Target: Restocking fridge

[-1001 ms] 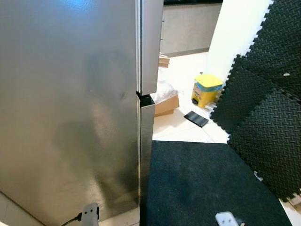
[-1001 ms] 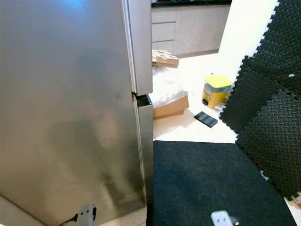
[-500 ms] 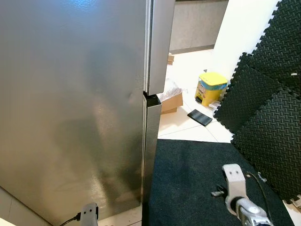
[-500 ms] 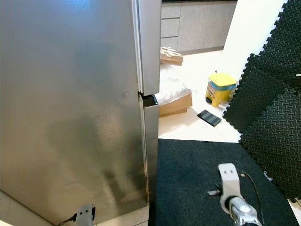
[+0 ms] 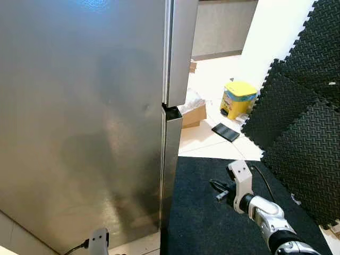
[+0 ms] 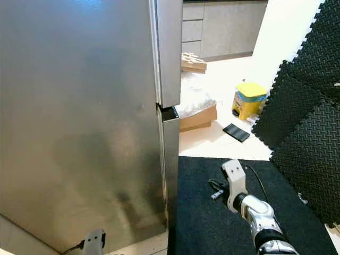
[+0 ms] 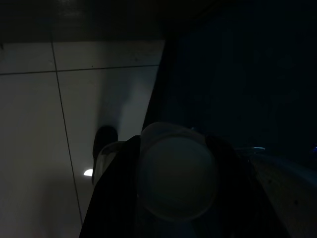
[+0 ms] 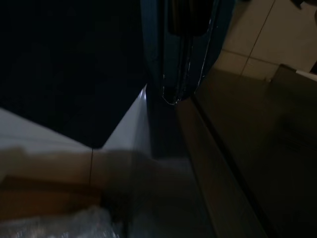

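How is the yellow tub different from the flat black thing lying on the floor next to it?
The yellow tub stands upright and tall; the flat black thing lies thin and low on the tiles. The tub is bright yellow with a printed label, while the flat thing is plain black. The tub looks bulkier. Both sit on the pale tiled floor, beyond the fridge and near the black foam mats.

The view is very dark; a pale round lid (image 7: pixel 178 171) of a container sits close to the lens, held between the left gripper's (image 7: pixel 171 198) black fingers (image 7: pixel 116 198); beneath lies a pale tiled floor (image 7: pixel 44 129) with thin grout lines, bordered by a dark mat (image 7: pixel 247 74).
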You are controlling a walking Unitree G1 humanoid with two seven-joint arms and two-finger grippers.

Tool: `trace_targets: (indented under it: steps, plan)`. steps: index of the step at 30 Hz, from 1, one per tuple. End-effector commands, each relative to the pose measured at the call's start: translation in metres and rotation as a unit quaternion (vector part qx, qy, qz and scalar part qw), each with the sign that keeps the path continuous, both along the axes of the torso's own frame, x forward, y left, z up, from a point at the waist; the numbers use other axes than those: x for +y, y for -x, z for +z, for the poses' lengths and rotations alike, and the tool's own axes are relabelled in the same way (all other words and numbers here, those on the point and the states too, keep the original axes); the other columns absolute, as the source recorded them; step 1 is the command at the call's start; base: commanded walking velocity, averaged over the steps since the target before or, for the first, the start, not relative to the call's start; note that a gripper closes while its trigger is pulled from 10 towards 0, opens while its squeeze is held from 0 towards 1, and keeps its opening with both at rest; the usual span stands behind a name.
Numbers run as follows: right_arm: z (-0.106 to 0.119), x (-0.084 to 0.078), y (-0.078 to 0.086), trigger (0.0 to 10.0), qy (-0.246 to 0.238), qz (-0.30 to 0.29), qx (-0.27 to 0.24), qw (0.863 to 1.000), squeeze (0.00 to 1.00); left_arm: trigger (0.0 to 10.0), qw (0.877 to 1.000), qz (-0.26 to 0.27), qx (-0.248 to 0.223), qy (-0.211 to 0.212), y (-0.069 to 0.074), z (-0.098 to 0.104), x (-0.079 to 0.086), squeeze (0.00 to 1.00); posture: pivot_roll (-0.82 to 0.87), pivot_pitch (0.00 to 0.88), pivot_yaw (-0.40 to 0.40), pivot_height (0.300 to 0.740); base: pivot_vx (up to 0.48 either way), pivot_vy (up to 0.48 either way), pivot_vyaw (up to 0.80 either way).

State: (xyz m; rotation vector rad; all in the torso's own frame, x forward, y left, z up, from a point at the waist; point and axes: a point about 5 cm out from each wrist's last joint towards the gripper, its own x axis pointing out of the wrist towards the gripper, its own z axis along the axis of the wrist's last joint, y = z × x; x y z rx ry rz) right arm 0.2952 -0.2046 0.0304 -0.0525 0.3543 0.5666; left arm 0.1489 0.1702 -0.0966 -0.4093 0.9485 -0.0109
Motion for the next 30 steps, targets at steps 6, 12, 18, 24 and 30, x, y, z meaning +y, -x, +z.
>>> trace_targets:
  steps: [6, 12, 18, 24, 30]
  plan:
    - [0.031, 0.019, -0.022, 10.0, -0.017, 0.031, -0.075, 0.997, 0.00, 10.0, 1.000, -0.013, 0.026, -0.007, 0.013, -0.005, 0.001, 0.00, -0.07, 0.000, -0.004, 0.740, 0.000, 0.000, 0.00]
    - [0.047, 0.043, -0.030, 10.0, -0.032, 0.074, -0.111, 0.991, 0.00, 10.0, 1.000, -0.016, 0.025, -0.004, 0.013, -0.005, -0.001, 0.00, -0.07, 0.000, -0.004, 0.740, 0.000, 0.000, 0.00]
    - [0.063, 0.070, -0.039, 10.0, -0.028, 0.097, -0.147, 0.984, 0.00, 10.0, 0.999, -0.019, 0.026, -0.005, 0.013, -0.005, 0.000, 0.00, -0.07, 0.000, -0.003, 0.740, 0.000, 0.000, 0.00]
    - [0.078, 0.087, -0.049, 10.0, -0.022, 0.070, -0.178, 0.981, 0.00, 10.0, 0.999, -0.019, 0.025, -0.005, 0.013, -0.005, 0.000, 0.00, -0.06, 0.000, -0.006, 0.740, 0.000, 0.000, 0.00]
    - [0.089, 0.096, -0.055, 10.0, -0.028, 0.041, -0.198, 0.979, 1.00, 10.0, 1.000, -0.018, 0.024, -0.004, 0.013, -0.005, 0.001, 0.00, -0.06, 0.000, -0.006, 0.740, 0.000, 0.000, 0.00]
